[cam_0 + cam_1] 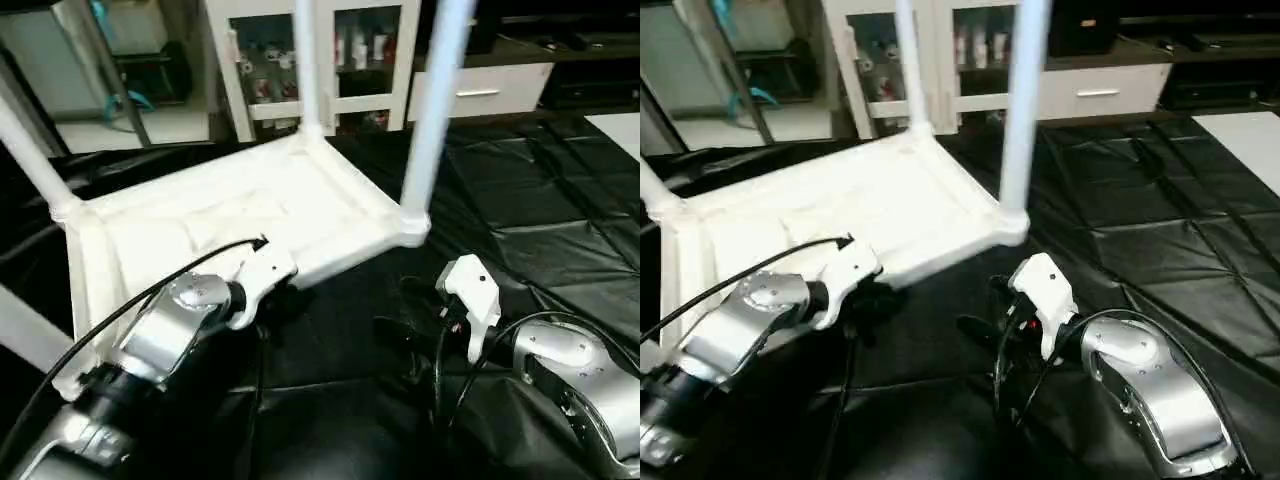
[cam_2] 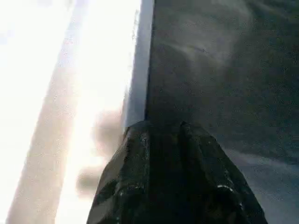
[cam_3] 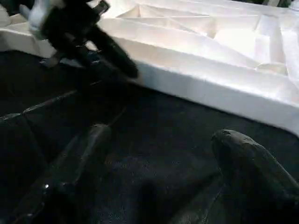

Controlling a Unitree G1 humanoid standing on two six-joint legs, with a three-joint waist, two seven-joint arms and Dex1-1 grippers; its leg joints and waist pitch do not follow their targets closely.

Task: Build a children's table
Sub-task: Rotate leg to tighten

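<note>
Table top [image 1: 250,205], white and ribbed, lies underside-up toward the far left part of the black sheet [image 1: 560,220], with legs standing in its corner sockets. At the left, one leg [image 1: 30,150] leans outward from the far-left corner; another [image 1: 306,60] rises at the far corner, and a third [image 1: 435,100] stands at the near-right corner. The left gripper [image 3: 119,60] sits at the top's near edge, its fingers nearly together and holding nothing I can make out. The right gripper [image 3: 159,172] hovers over bare sheet just short of that edge, fingers spread wide and empty. My worry: a nudge from the left fingers against the rim could slide the top, tipping or loosening the tall legs, and the leaning leg may not be fully seated.
</note>
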